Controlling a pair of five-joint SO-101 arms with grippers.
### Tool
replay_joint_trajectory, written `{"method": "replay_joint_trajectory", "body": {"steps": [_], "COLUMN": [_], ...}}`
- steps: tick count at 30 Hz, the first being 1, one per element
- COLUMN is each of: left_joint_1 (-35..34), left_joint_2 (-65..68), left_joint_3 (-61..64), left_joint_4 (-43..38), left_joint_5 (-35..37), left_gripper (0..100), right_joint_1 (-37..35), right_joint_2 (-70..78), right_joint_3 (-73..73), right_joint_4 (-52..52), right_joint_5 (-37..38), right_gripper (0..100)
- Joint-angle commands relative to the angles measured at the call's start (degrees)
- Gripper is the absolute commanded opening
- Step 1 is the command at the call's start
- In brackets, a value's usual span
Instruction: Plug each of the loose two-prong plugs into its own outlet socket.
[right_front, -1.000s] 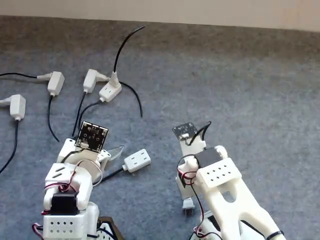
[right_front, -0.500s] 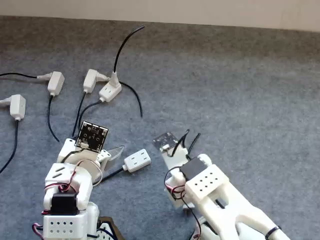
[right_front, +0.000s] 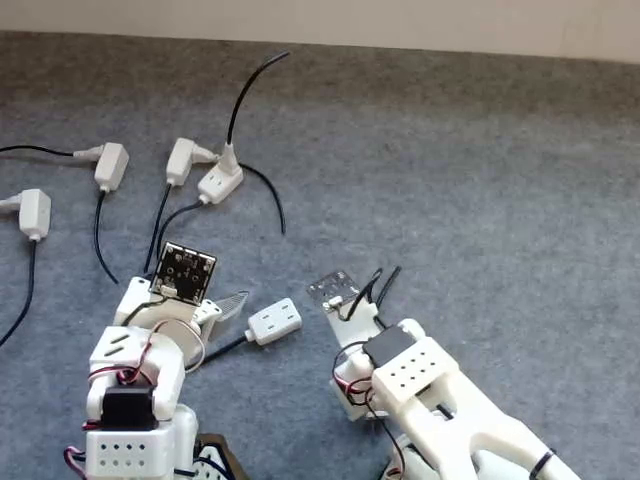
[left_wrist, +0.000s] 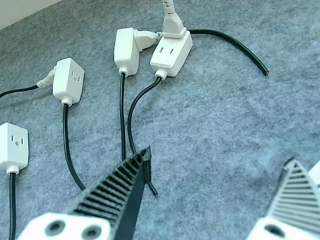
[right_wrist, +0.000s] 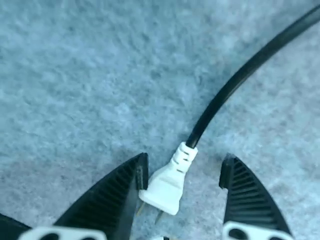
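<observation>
The right arm (right_front: 420, 370) has slid from the middle right of the high view toward the lower middle in the last second, and its wrist has tipped lower to the carpet (right_front: 480, 170). I think it is lining up to grab a loose plug. The grab is not done yet, and no pushing into a socket has begun. The left arm (right_front: 135, 370) in the lower left has not moved. The right wrist view gives the close look. The right gripper (right_wrist: 185, 158) is partly open and holds nothing. The white plug (right_wrist: 165, 187) lies on the carpet between its two black fingers (right_wrist: 115, 195), close up to one of them, and I cannot tell if it touches. Its black cord (right_wrist: 240, 80) runs off to the upper right. The high view gives the big look: a free socket (right_front: 275, 320) sits in the lower middle, between the two arms and just beside the left arm's tip. The left wrist view adds more. The left gripper (left_wrist: 220, 155) is wide open, with just carpet in its gap. Four white sockets (left_wrist: 67, 80) lie in its upper left, and one socket (left_wrist: 172, 50) there already has a second plug (left_wrist: 170, 12) stuck in its end.
</observation>
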Motion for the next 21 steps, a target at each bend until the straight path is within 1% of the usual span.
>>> {"method": "replay_joint_trajectory", "body": {"steps": [1, 5, 7, 17, 19, 20, 21], "left_joint_1": [-0.66, -0.66, -0.66, -0.66, -0.66, -0.57, -0.48], "left_joint_2": [-0.4, -0.4, -0.4, -0.4, -0.4, -0.4, -0.4], "left_joint_3": [-0.31, -0.31, -0.31, -0.4, -0.4, -0.57, -0.84], "left_joint_4": [-0.79, -0.79, -0.79, -0.79, -0.79, -0.79, -0.79], "left_joint_5": [0.53, 0.53, 0.53, 0.53, 0.53, 0.53, 0.53], "left_gripper": [38, 38, 38, 38, 38, 38, 38], "right_joint_1": [1.01, 1.01, 1.01, 1.1, 1.89, 2.95, 4.09], "right_joint_2": [0.04, 0.04, 0.04, -0.04, -0.75, -0.75, -1.01], "right_joint_3": [-0.13, 0.48, 1.1, 4.53, 3.91, 1.98, -0.92], "right_joint_4": [-1.89, -2.15, -2.15, -2.42, -2.24, -2.33, -1.98], "right_joint_5": [-0.09, -0.09, -0.09, -0.09, 0.0, 1.49, 5.36], "right_gripper": [20.5, 6.8, 3.3, 2.8, 0.2, 0.5, 0.6]}}
